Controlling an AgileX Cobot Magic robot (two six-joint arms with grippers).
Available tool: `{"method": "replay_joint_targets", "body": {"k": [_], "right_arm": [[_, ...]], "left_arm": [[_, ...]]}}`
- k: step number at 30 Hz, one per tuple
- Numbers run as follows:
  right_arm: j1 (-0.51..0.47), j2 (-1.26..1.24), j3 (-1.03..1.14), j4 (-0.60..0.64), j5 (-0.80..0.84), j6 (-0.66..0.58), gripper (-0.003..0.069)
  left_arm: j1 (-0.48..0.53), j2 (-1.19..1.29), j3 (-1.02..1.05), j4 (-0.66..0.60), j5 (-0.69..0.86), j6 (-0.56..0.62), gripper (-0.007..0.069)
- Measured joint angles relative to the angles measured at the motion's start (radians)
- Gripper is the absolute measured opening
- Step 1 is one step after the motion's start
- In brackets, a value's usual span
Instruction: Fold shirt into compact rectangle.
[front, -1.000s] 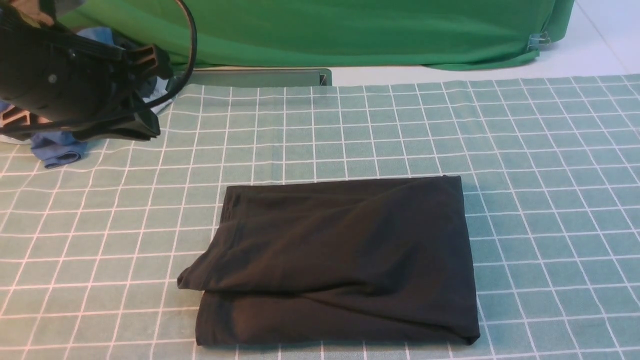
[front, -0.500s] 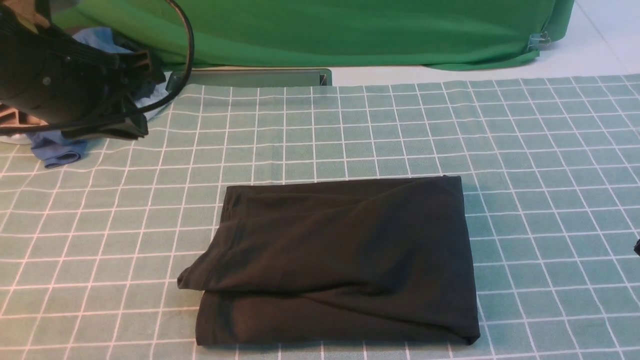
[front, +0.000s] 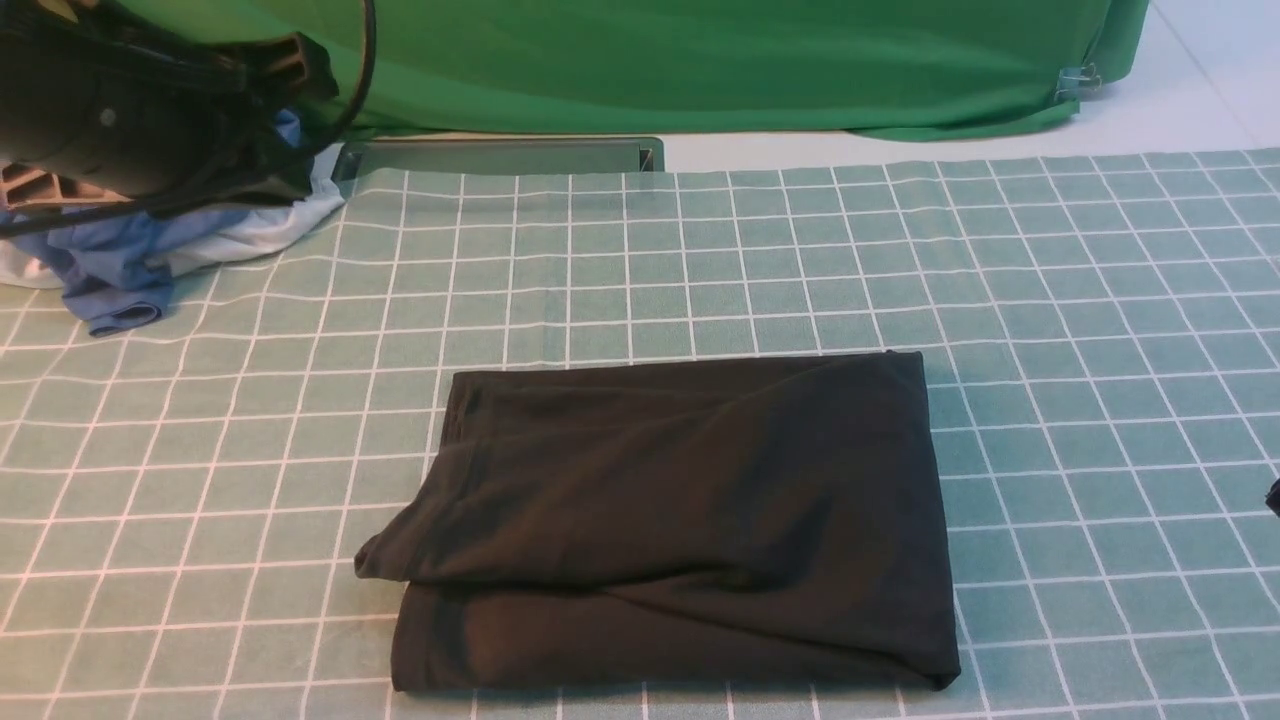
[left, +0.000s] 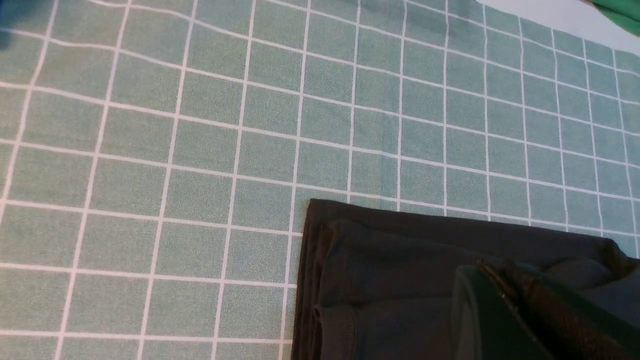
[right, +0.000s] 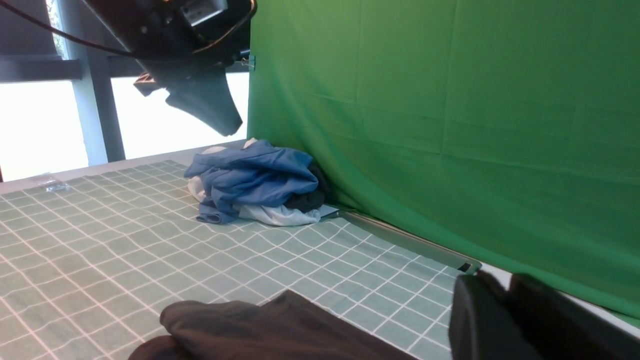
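Observation:
The black shirt (front: 660, 520) lies folded into a rough rectangle on the checked cloth, with a loose flap bulging at its left edge. Nothing touches it. My left arm (front: 120, 110) hangs high at the far left, well away from the shirt. The left gripper (left: 500, 272) is shut and empty, and it shows from the side in the right wrist view (right: 225, 127). Only a dark sliver of my right gripper (front: 1275, 497) shows at the right edge. Its fingertips (right: 502, 285) stand a narrow gap apart with nothing between them, beside the shirt (right: 260, 330).
A pile of blue and white garments (front: 150, 250) sits at the far left corner, under the left arm. A bright green cloth (front: 700, 60) hangs along the back, with a metal rail (front: 500, 155) at its foot. The green checked tablecloth (front: 1050, 300) covers the table.
The left arm has lifted and drawn back, uncovering more of the garment pile. A sliver of the right gripper has come in at the right edge. The shirt has not moved.

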Motion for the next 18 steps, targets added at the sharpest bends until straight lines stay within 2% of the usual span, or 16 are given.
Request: {"method": "replay_joint_targets", "body": {"k": [4,7,8,9,11,12,18], "right_arm": [[-0.023,-0.029,0.0,0.0,0.037,0.0,0.0119],[-0.161,-0.041,0.004,-0.007,0.091,0.0,0.0125],[-0.171,-0.044,0.006,-0.007,0.092,0.0,0.0125],[-0.257,-0.063,0.024,-0.012,0.092,0.0,0.0127],[-0.304,-0.084,0.046,-0.013,0.092,0.0,0.0129],[-0.375,-0.112,0.079,-0.014,0.091,0.0,0.0133],[-0.575,-0.193,0.254,-0.016,0.101,0.0,0.015]], "left_arm": [[0.0,0.0,0.0,-0.004,0.002,0.0,0.0016],[0.0,0.0,0.0,-0.005,0.005,0.0,0.0016],[0.0,0.0,0.0,-0.005,0.007,0.0,0.0016],[0.0,0.0,0.0,-0.005,0.007,0.0,0.0016],[0.0,0.0,0.0,-0.005,0.012,0.0,0.0016],[0.0,0.0,0.0,-0.005,0.025,0.0,0.0016],[0.0,0.0,0.0,-0.002,0.083,0.003,0.0016]]}}
